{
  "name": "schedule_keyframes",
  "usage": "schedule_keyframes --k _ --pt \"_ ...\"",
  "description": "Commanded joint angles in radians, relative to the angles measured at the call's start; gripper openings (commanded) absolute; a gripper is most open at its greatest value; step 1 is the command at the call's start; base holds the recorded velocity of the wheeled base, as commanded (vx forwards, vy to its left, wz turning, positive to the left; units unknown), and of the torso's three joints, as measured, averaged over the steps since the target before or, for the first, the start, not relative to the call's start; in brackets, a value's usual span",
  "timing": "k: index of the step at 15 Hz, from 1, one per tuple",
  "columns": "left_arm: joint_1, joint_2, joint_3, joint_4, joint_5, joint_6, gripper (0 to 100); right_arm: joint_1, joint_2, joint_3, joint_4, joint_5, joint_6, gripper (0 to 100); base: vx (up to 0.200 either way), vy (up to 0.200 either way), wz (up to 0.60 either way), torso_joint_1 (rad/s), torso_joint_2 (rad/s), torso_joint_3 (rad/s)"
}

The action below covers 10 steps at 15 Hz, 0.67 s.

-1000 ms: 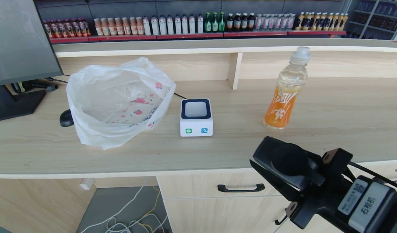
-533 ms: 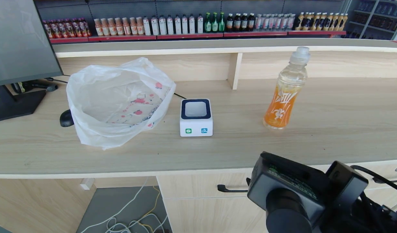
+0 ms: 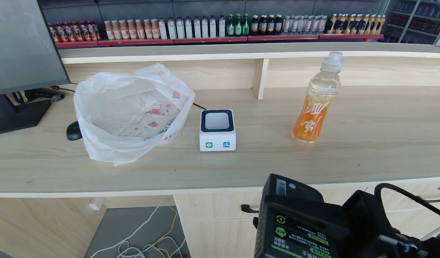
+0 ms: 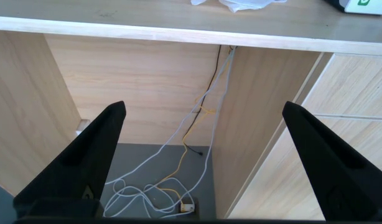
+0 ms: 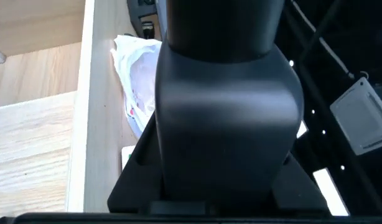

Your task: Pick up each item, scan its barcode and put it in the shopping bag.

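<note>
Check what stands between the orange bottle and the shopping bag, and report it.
Only the white scanner stands on the counter between the orange bottle and the shopping bag, nearer the bag. It is low, so the bottle could probably be carried over it. Nothing else visible lies along that path.

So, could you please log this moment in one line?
bottle: upright on counter | shopping bag: open | scanner: between them | left gripper: open

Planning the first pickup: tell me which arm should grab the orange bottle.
Right. The orange bottle stands on the counter's right side, with the right arm just below the edge near it. The left gripper hangs open in front of the counter, on the shopping bag's side.
</note>
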State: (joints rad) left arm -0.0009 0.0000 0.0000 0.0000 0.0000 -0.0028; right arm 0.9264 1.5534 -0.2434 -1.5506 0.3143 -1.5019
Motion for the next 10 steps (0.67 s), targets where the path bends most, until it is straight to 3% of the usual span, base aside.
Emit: schedule_keyframes --k 1,6,10 --pt "0.001 0.0 0.0 0.0 0.0 0.0 100 -0.006 0.013 -0.01 0.0 0.031 -0.052 0 0.0 0.0 0.0 0.0 0.0 0.0" --pt "-0.001 0.0 0.0 0.0 0.0 0.0 100 -0.021 0.007 -0.04 0.001 0.123 -0.202 0 0.0 0.0 0.0 0.0 0.0 0.0" --pt "0.001 0.0 0.0 0.0 0.0 0.0 100 -0.023 0.005 -0.05 0.001 0.151 -0.233 0 0.0 0.0 0.0 0.0 0.0 0.0"
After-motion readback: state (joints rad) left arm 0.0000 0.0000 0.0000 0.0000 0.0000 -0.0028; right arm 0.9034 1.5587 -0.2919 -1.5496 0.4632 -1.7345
